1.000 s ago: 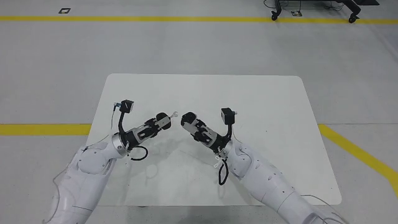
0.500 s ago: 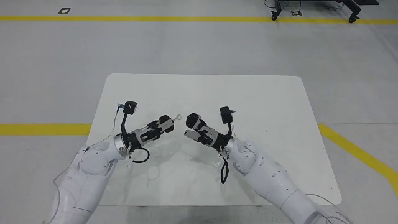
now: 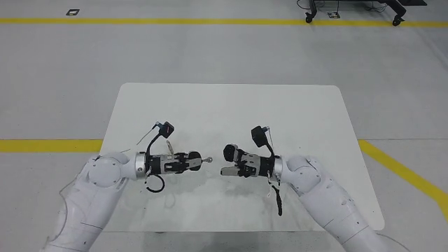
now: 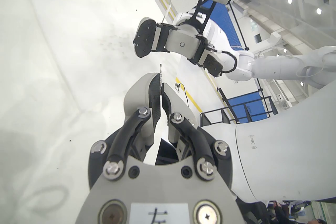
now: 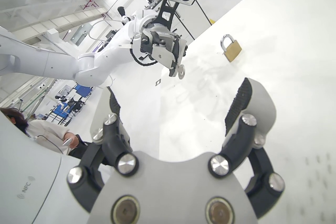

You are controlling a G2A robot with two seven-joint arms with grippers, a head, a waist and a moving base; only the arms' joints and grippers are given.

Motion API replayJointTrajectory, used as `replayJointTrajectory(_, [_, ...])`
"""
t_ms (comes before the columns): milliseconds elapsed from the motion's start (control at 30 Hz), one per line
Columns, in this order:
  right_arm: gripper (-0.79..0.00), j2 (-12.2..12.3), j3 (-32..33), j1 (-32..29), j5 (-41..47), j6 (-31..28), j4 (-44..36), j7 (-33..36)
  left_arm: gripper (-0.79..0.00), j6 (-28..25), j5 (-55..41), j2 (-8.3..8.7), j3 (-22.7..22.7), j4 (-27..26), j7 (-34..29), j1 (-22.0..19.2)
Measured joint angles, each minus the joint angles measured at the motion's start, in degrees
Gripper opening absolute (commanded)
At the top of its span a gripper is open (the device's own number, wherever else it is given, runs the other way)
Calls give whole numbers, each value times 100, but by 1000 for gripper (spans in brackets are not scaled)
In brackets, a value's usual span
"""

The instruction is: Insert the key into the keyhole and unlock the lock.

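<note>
My left gripper (image 3: 197,160) is shut on a small silver key (image 3: 206,159), whose round head points at the right gripper. The key shows edge-on between the pads (image 4: 160,75) and as a round-headed key (image 5: 180,72) in the right wrist view. My right gripper (image 3: 225,162) faces it a short gap away, open with nothing between its fingers (image 5: 242,96). A brass padlock (image 5: 231,50) with a silver shackle stands on the white table (image 3: 280,112), beyond the left gripper (image 5: 176,59) and apart from both grippers.
The table top (image 5: 288,25) is bare white apart from the padlock, with wide free room behind and to the right of the arms. Both grippers hover near the table's front half. A person (image 5: 39,128) sits off the table's side, holding a small pale device.
Both arms swung down toward the table's front. The grippers, first angled toward each other farther back, now lie level and face each other. The key stays in the left gripper.
</note>
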Motion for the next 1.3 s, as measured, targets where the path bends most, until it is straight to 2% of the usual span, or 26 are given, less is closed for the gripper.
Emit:
replayJointTrajectory(100, [-117,32,-42,-4,162,169,-78,305,-785,-42,-17,36,120,-37,46,-22])
replayJointTrajectory(167, [-102,41,-85,13,223,232,-96,421,-785,-60,-4,60,195,-73,63,-40])
replayJointTrajectory(400, [-348,48,-248,103,335,250,-106,559,-785,-139,-40,157,450,-90,142,-109])
replayJointTrajectory(533, [-286,51,-296,155,331,260,-97,533,-785,-176,-83,207,544,-72,179,-156])
replayJointTrajectory(600, [-308,54,-314,177,319,276,-97,512,-785,-201,-98,235,584,-67,204,-176])
replayJointTrajectory(933, [-557,76,-372,229,313,365,-89,439,-785,-319,-197,357,718,-42,323,-233])
replayJointTrajectory(1033, [-733,83,-393,255,362,390,-72,463,-785,-347,-212,389,749,-36,350,-246])
replayJointTrajectory(1100, [-785,85,-404,277,381,406,-55,449,-785,-365,-223,410,767,-35,368,-253])
replayJointTrajectory(1300, [-785,92,-445,301,412,390,-13,396,-785,-427,-227,473,802,-34,430,-265])
